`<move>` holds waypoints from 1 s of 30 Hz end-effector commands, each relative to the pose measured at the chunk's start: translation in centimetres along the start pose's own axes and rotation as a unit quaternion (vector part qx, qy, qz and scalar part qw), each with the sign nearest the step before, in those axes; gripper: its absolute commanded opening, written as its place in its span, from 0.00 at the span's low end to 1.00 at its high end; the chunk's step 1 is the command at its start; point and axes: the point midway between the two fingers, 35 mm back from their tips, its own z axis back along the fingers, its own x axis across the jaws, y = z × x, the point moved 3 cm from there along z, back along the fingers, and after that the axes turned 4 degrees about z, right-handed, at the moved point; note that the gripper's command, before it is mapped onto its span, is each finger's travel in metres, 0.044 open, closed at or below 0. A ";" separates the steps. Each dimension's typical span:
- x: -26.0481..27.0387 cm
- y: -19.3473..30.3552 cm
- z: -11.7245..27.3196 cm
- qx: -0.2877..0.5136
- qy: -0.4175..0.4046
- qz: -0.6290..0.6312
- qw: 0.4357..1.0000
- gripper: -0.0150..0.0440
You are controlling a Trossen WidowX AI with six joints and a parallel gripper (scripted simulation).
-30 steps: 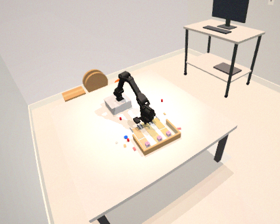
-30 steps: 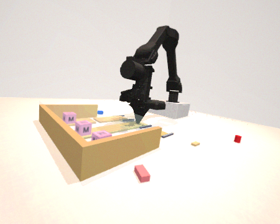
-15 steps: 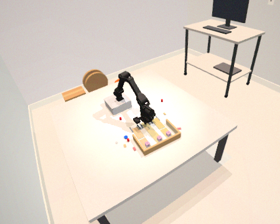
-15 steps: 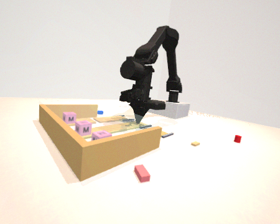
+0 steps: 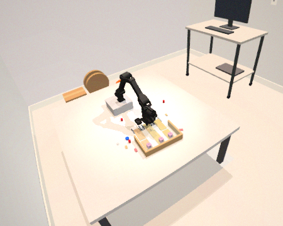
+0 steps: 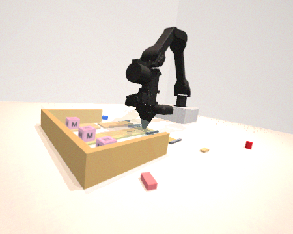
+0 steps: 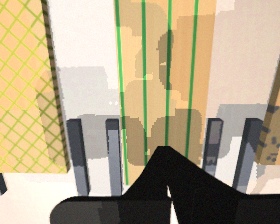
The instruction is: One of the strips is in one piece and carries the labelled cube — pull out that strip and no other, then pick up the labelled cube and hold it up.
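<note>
Green-lined strip (image 5: 154,135) (image 6: 115,134) (image 7: 156,30): middle lane, apparently unbroken, its M cube (image 5: 161,139) (image 6: 87,134) at the far end inside the tray (image 5: 163,147) (image 6: 127,156). Probably light, stiff, slick (a guess). Gripper (image 5: 150,125) (image 6: 144,128) (image 7: 163,151) fully closed, holding nothing, over the near end; best drawn from there. Dark bars (image 5: 141,127) (image 6: 152,132) (image 7: 114,160) flank it, perhaps crowding spread fingers.
</note>
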 end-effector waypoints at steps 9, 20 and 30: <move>0.0 0.0 -0.4 0.002 -0.002 0.002 1.000 0.25; 0.1 -0.2 -0.5 0.002 -0.002 0.002 1.000 0.25; 0.1 0.8 -0.6 0.002 -0.002 0.002 1.000 0.25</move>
